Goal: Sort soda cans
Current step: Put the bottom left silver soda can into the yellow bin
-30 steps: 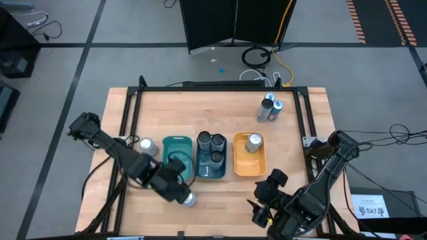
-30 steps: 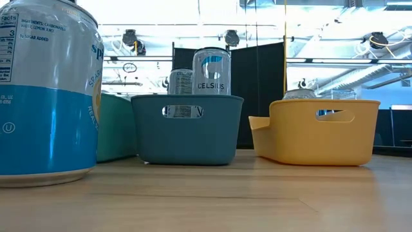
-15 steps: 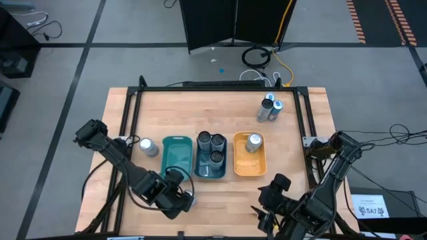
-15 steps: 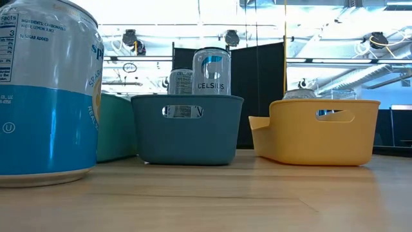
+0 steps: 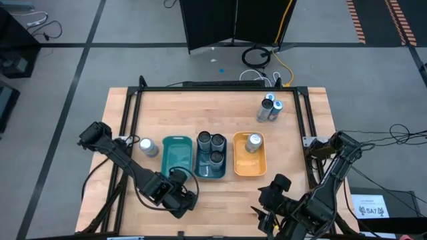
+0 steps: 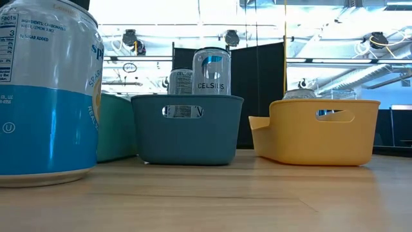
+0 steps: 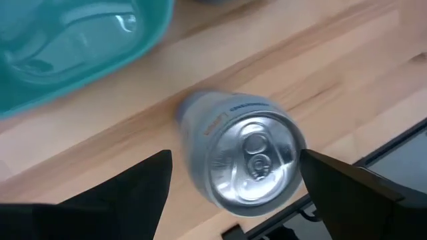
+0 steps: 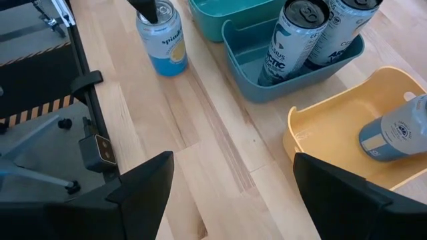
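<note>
Left gripper: near the table's front edge, in front of the empty teal plastic tray; fingers spread wide either side of an upright silver aluminium soda can, not closed on it.
Can by the left edge: a blue-and-white soda can stands alone, left of the teal tray.
Middle tray: the slate-blue plastic tray holds three dark-topped cans, upright.
Orange tray: the orange plastic tray holds one silver can.
Back right corner: three more cans stand together, unsorted.
Right gripper: waits at the wooden table's front right, fingers open, holding nothing.
Handling: the can likely has thin, smooth, dentable walls and could tip easily; a mid-body hold with modest squeeze seems best.
Change: over the last second the left arm has drawn back toward the front edge, its gripper now covering the can in the overhead view; the right arm pulled back slightly, then held; cans and trays unmoved.
</note>
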Controlling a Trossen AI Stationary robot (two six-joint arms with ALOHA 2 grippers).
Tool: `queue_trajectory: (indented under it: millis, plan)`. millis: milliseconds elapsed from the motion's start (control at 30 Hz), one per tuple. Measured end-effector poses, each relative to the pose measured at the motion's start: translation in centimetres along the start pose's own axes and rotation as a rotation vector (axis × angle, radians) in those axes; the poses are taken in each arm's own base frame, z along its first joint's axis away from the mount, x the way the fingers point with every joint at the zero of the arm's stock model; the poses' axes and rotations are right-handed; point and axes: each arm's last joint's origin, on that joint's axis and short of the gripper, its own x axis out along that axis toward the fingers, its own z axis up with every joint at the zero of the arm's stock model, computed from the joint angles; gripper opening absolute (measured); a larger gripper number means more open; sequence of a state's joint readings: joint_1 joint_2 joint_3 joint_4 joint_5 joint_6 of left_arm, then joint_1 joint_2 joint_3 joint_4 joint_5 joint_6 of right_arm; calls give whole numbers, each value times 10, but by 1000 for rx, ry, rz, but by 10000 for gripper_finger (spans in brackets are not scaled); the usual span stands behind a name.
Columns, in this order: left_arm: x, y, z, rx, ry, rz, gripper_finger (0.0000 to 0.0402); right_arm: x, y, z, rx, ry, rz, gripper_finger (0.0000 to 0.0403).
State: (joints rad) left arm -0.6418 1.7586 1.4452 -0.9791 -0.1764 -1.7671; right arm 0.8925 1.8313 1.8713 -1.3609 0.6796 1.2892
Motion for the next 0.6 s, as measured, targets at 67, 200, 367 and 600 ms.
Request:
queue_trajectory:
  millis: [67,200,367,600]
  plan:
    - [1,-2,0,-2,2,-14,338,0,0,0,0,0,0,302]
    - [1,-3,0,-3,-2,-28,338,0,0,0,0,0,0,302]
    - [1,-3,0,22,-4,-31,338,0,0,0,-14,0,0,302]
    - [1,-13,7,51,-58,-122,338,0,0,0,-16,0,0,302]
